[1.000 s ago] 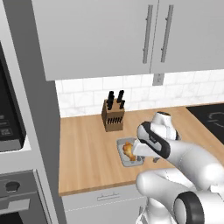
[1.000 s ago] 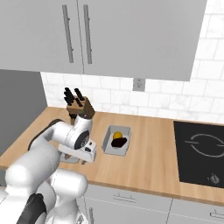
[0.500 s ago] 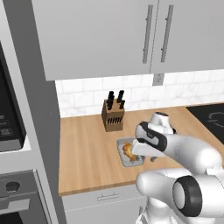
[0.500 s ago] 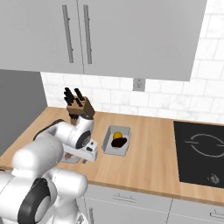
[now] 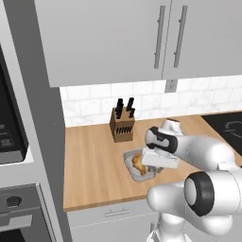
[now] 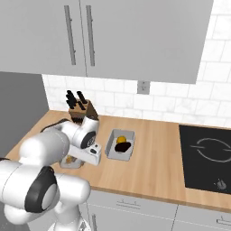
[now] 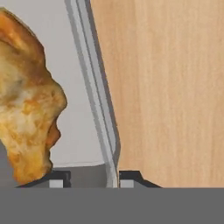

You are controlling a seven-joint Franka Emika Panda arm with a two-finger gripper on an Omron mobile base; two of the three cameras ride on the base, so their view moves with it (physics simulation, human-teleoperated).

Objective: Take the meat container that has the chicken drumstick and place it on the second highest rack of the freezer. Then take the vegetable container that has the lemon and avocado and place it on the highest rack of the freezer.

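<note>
Closing around the side wall of the meat container (image 7: 98, 100), the gripper (image 7: 113, 178) now has one fingertip inside the tray and one outside, the gap far narrower than a second ago, though a firm pinch cannot be confirmed. The chicken drumstick (image 7: 26, 100) lies just inside that wall. The tray sits near the front edge of the counter (image 5: 94, 160), before the knife block (image 5: 122, 124). The vegetable container (image 6: 119, 145) with lemon (image 6: 121, 139) and avocado (image 6: 122, 147) waits beside it. Lifting looks next.

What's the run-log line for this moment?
gripper: straddling meat container wall, closing | chicken drumstick: inside | vegetable container: on counter
</note>
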